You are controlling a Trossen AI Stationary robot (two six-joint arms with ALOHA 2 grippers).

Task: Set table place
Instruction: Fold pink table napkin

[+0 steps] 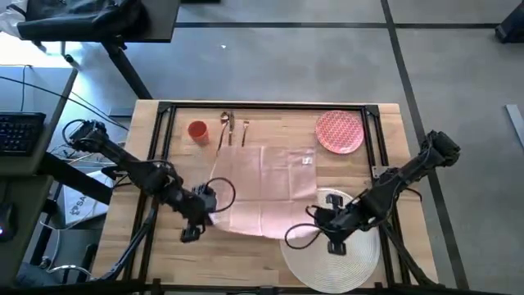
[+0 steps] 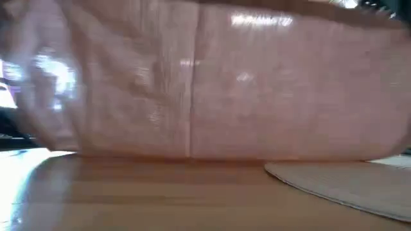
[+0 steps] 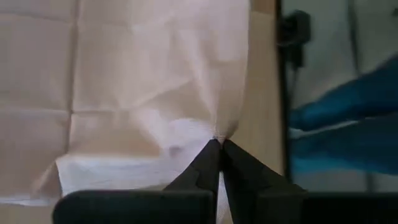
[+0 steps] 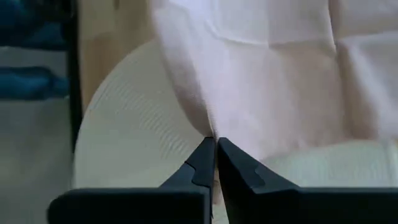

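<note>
Reaching low over the worktop [image 1: 270,258], we see left pincer [image 1: 206,211] and right pincer [image 1: 322,218] each clamped on a near corner of the napkin [image 1: 266,188], which overlaps the placemat [image 1: 348,254].

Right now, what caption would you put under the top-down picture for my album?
Both arms lift the pink napkin: left tool and right tool each pinch a near corner, beside the white placemat.
</note>
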